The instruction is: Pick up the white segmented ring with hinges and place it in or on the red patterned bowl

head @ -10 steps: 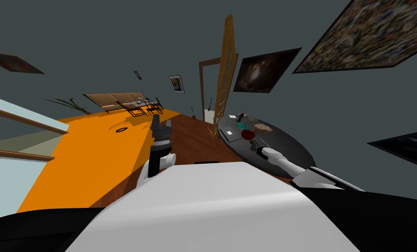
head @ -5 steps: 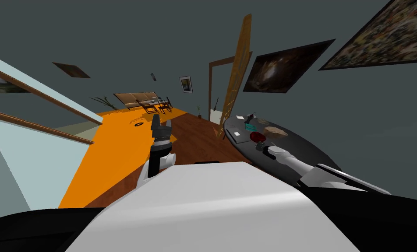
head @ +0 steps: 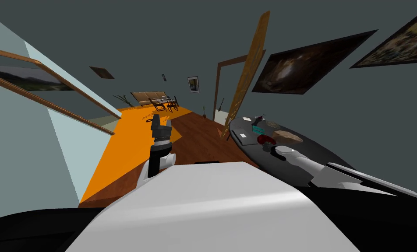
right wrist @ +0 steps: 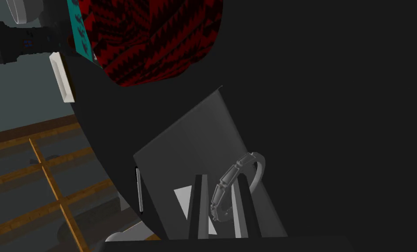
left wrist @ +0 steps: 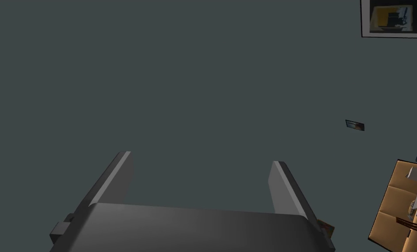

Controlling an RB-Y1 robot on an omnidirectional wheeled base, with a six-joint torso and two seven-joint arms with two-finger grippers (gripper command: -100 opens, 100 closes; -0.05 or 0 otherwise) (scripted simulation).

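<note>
- Holds the white segmented ring (right wrist: 238, 168) pinched in the right gripper (right wrist: 220, 176), blades pressed close on one side of the band, above a grey flat slab (right wrist: 190, 135) on the dark round table (right wrist: 334, 109).
- Carries the left gripper (left wrist: 201, 157) raised ahead of the chest, fingers spread and empty, well apart from the table.
- Finds the red patterned bowl (right wrist: 150, 39) near, just past the slab's far corner.
- Cannot tell whether the ring hangs clear of the slab or touches it; risks a drag across the slab and a twist out of the blades from too little lift.
- Risks a swing or slip in transit: narrow contact on a hinged, jointed band, likely to pivot or fold under a quick sideways move.
- Risks clipping the bowl's rim with the hanging part of the ring or with the blade tips on a low approach; could shove the bowl toward the teal thing (right wrist: 77, 30) and the white block (right wrist: 62, 76) beside it.
- Risks an early or off-centre release: a landing on the rim or the bare table, then a roll toward the nearby table edge and down to the wooden floor (head: 203, 140).
- Calls for a clear lift, a slow carry and a release over the bowl's middle.
</note>
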